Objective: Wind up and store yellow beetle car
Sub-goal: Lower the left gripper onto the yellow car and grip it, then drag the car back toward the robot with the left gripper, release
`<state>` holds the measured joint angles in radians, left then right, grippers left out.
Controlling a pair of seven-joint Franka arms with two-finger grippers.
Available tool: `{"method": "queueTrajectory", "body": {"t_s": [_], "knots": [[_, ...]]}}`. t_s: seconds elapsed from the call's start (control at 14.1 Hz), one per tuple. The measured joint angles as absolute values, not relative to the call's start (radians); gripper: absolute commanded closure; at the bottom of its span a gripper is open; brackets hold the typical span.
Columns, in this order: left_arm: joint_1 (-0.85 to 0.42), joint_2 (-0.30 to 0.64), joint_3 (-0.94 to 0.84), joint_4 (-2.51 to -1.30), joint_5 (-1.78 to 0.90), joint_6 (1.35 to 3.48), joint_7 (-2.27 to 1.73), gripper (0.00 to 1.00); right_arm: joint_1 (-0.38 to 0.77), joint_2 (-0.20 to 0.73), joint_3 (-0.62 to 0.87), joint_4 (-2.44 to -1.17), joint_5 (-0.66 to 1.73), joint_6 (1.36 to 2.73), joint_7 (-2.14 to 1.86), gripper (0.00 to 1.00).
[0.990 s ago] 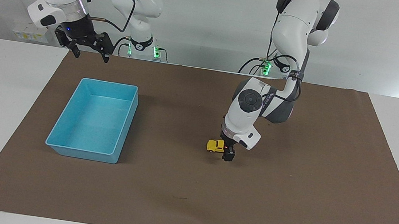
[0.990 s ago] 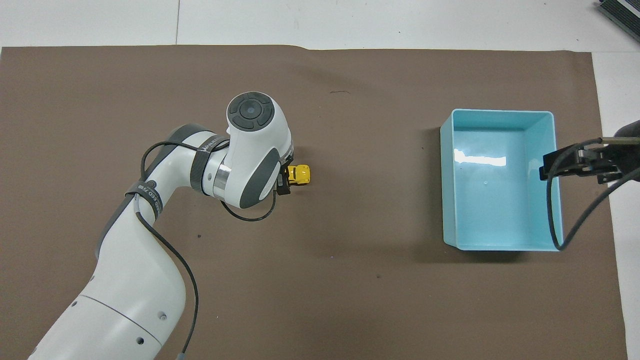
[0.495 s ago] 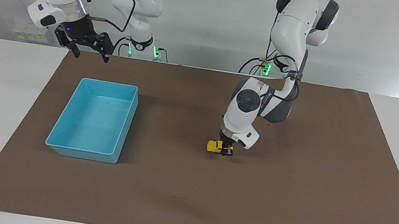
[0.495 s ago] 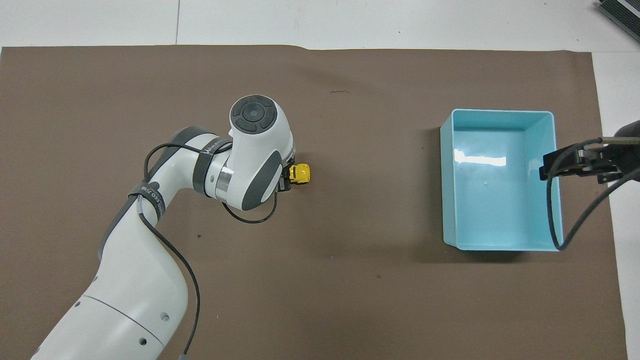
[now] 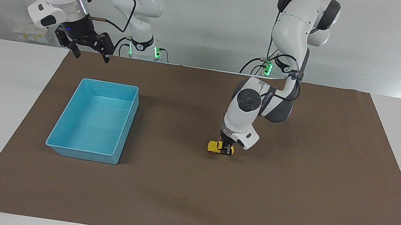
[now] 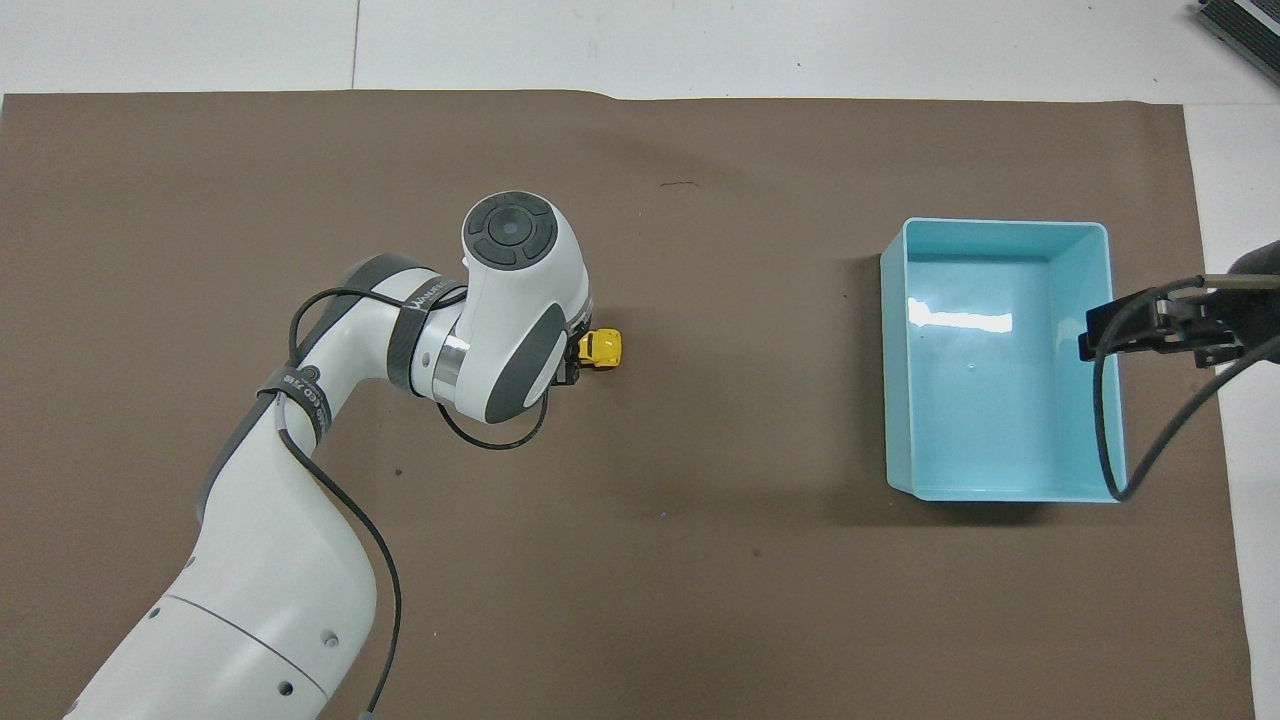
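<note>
Car (image 5: 215,146) on mat (image 5: 289,203); bin (image 5: 65,125) apart

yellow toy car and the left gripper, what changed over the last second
The left gripper came down from beside the tiny bright yellow beetle-shaped toy car and shut on its end toward the left arm; the car still sits on the brown mat in the same spot. The empty light blue plastic bin has not moved, and the right gripper stays open, waiting in the air.
</note>
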<state>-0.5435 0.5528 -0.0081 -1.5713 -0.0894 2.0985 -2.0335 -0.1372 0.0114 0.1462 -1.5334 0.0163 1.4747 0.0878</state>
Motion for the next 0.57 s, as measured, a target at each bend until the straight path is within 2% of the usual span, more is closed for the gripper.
{"method": "queueTrajectory", "body": {"t_s": [0.57], "knots": [[-0.521,0.525,0.010,-1.614,-0.090,2.100,-2.027,1.00,-0.137,0.011,0.146,-1.533,0.016,1.475,0.088,0.00]]}}
